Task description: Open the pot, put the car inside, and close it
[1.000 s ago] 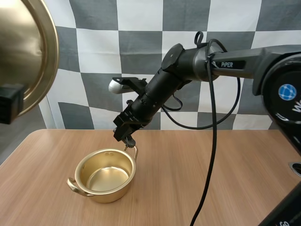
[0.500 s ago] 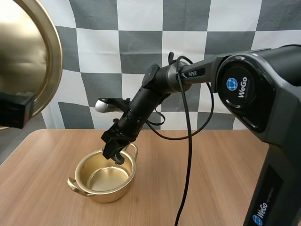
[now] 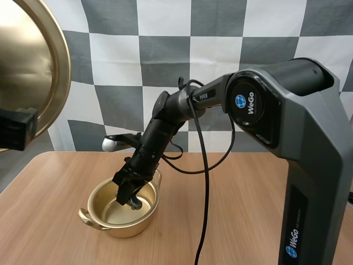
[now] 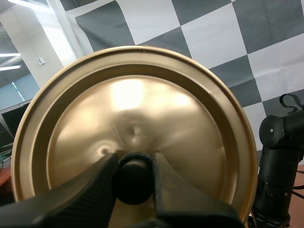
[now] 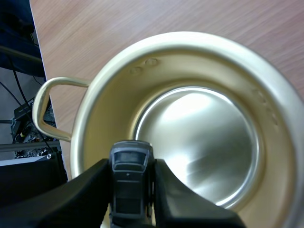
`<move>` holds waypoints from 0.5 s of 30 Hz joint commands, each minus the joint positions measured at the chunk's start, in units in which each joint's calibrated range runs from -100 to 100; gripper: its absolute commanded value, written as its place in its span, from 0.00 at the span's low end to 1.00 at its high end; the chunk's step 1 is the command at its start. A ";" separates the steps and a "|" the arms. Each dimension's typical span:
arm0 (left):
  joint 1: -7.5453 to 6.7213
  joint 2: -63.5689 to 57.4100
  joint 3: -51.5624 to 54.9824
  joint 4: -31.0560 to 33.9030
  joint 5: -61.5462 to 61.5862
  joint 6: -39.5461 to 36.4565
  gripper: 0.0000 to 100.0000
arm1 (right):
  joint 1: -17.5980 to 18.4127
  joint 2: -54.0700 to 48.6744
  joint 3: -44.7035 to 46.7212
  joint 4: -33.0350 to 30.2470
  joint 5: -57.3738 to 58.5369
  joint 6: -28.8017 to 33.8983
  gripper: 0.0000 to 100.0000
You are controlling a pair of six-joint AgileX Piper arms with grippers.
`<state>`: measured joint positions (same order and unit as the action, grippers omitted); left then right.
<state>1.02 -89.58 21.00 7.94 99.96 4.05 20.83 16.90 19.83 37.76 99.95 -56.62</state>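
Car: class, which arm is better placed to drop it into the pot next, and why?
Right. The right gripper pinches the dark toy car at the mouth of the open gold pot, so it only needs to release. The left gripper is raised off to the side, holding the lid.

High view: set behind and above the arm bases, facing forward and down; pot (image 3: 124,226) at 7 o'clock, lid (image 3: 33,66) at 10 o'clock. Left wrist view: close against that lid. Right wrist view: close overhead, looking straight into that pot.
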 commanded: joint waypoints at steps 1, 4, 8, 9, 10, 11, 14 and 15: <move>0.03 -0.06 0.01 0.02 0.04 0.08 0.00 | 0.24 1.64 -2.08 0.02 0.05 -0.01 0.00; 0.03 -0.06 0.01 0.02 0.04 0.08 0.00 | 0.78 2.40 -3.69 0.11 0.05 -0.01 0.00; 0.03 -0.06 0.01 0.02 0.04 0.08 0.00 | 1.92 3.32 -4.81 0.01 0.05 -0.01 0.00; 0.03 -0.06 0.01 0.02 0.04 0.08 0.00 | 2.16 3.62 -4.93 0.01 0.05 -0.01 0.00; 0.03 -0.06 0.01 0.02 0.04 0.08 0.00 | 2.53 4.05 -4.93 -0.14 0.05 -0.01 0.00; 0.03 -0.06 0.01 0.02 0.04 0.08 0.00 | 2.72 4.43 -4.93 -0.28 0.05 -0.01 0.00; 0.03 -0.06 0.01 0.02 0.04 0.08 0.00 | 2.97 5.52 -4.93 -0.30 0.05 -0.01 0.00; 0.03 -0.06 0.01 0.02 0.04 0.08 0.00 | 2.97 5.67 -4.93 -0.42 0.05 -0.01 0.00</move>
<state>1.02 -89.58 21.00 7.94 99.96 4.12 23.81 22.57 14.91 37.49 99.93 -56.62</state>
